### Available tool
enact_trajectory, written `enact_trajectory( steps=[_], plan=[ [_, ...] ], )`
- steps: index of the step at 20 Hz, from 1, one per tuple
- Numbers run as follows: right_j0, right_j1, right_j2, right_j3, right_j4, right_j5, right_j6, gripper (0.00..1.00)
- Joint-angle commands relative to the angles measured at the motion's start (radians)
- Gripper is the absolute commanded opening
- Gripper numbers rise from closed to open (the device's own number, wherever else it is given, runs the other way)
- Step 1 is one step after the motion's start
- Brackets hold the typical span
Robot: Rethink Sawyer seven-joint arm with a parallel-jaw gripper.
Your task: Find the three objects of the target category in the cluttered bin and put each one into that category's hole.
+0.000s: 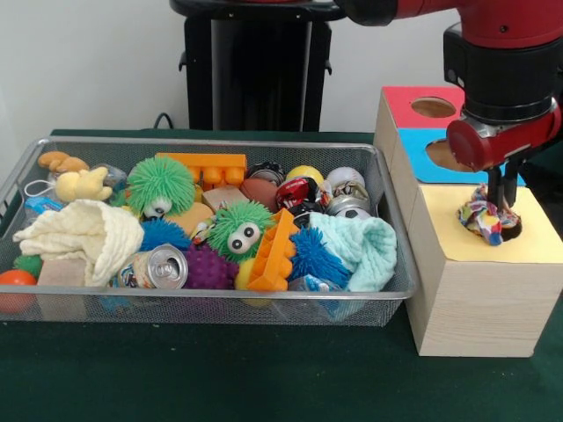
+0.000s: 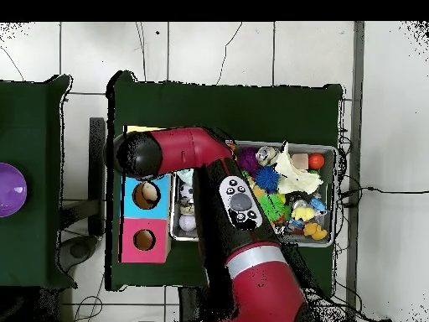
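My fingers [image 1: 501, 200] are clamped on a crinkly snack packet [image 1: 483, 217], which sits bunched over the yellow-surround hole [image 1: 510, 231] near the desk's front right corner in the front view. Release risks it snagging on the rim, since it looks wider than the opening. It's crumpled, no clear long axis. Behind it lies the blue-surround hole [image 1: 446, 156].

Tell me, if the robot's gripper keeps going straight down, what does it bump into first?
The gripper points straight down at the colourful snack packet sitting in the yellow-surrounded hole. It would probably press that packet first, pushing it into the hole.
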Motion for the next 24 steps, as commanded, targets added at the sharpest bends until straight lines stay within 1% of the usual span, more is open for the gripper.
enact_trajectory(
  steps=[1,5,8,11,12,19,21,24],
  plan=[
    [-0.036,0.048,-0.035,0.027,-0.094,-0.027,0.003,0.00],
    [-0.033,0.062,-0.038,0.021,-0.113,-0.058,0.018,0.00],
    [-0.015,0.064,-0.047,0.023,-0.126,-0.082,0.047,0.00],
    [-0.005,0.073,-0.047,0.015,-0.126,-0.082,0.062,0.00],
    [-0.001,0.079,-0.049,0.012,-0.122,-0.095,0.079,0.00],
    [0.031,0.158,-0.083,-0.023,-0.152,-0.126,0.076,0.00],
    [0.034,0.167,-0.089,-0.026,-0.151,-0.129,0.069,0.00],
    [0.045,0.206,-0.105,-0.037,-0.177,-0.169,0.049,0.00]
  ],
)
